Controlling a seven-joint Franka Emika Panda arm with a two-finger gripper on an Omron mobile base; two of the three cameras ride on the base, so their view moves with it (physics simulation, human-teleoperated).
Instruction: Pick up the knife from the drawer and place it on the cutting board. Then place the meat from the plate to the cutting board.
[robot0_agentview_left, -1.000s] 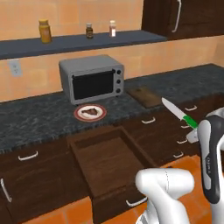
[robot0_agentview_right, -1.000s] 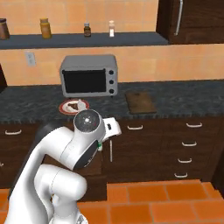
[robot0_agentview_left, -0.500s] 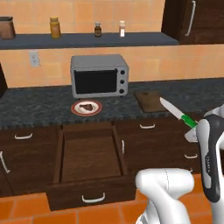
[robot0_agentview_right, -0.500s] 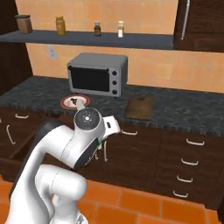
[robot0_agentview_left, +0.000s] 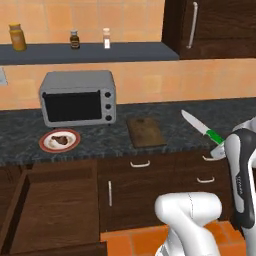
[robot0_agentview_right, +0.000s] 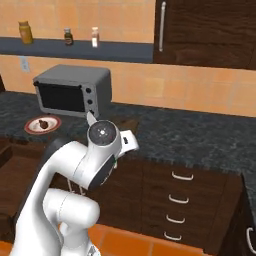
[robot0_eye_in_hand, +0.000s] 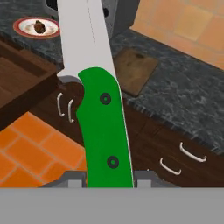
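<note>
Knife (robot0_eye_in_hand: 98, 100): held in the air out in front of the desk (robot0_agentview_left: 100, 142), to the right of the cutting board (robot0_agentview_left: 145, 131); jaws closed on the lower end of the green handle, blade pointing away from the hand. Judged rigid, light, and smooth on the handle. The hold sits far from the blade, so the tip may swing; a grasp nearer the middle of the handle would steady it.

Cutting board: flat on the desk, bare, just right of the toaster oven (robot0_agentview_left: 77, 97). The plate (robot0_agentview_left: 60, 140) with the meat (robot0_agentview_left: 59, 139) lies left of it, well apart.

Clearances: the oven's side wall limits approach from the left; open desk to the right and front. The drawer (robot0_agentview_left: 47, 210) stands open, low and left, clear of a direct path.
</note>
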